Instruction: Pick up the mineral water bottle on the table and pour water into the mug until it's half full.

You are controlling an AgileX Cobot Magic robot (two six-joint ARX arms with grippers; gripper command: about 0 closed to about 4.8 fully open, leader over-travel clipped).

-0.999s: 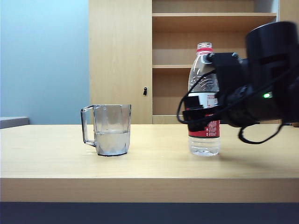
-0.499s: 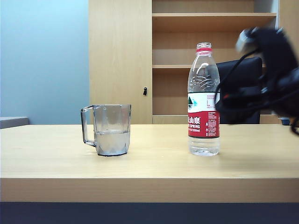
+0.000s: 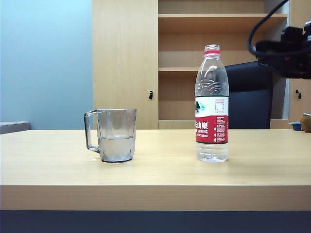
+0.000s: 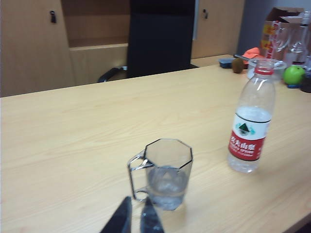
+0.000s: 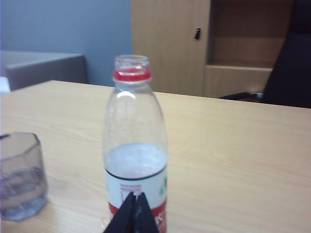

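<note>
Standing uncapped at right of center in your exterior view, the mineral water bottle (image 3: 212, 103) rests upright on the tabletop (image 3: 155, 167), free of any grip, with the mug (image 3: 112, 135) well apart from it at left of center. You can see the water (image 3: 116, 148) filling the lower part of the mug, its handle turned toward the left edge of the frame; a little more water sits in the bottom of the bottle, below the red-and-white label.

Your right arm hangs in the upper right corner of the exterior frame, raised above the tabletop and clear of the bottle, cables looping over it. In your right wrist view the right end effector (image 5: 134, 213) shows as two dark tips pressed together with nothing between them, lined up in front of the bottle's label. In your left wrist view the left end effector (image 4: 137, 218) sits at the bottom edge of the frame, its two dark tips close together and empty, just in front of the mug; only the tips show.

Behind the tabletop you have a black office chair (image 3: 250, 94) and a light-wood cabinet with open shelves (image 3: 221, 17). A green apple (image 4: 293, 75) lies at the far right of the left wrist frame.
</note>
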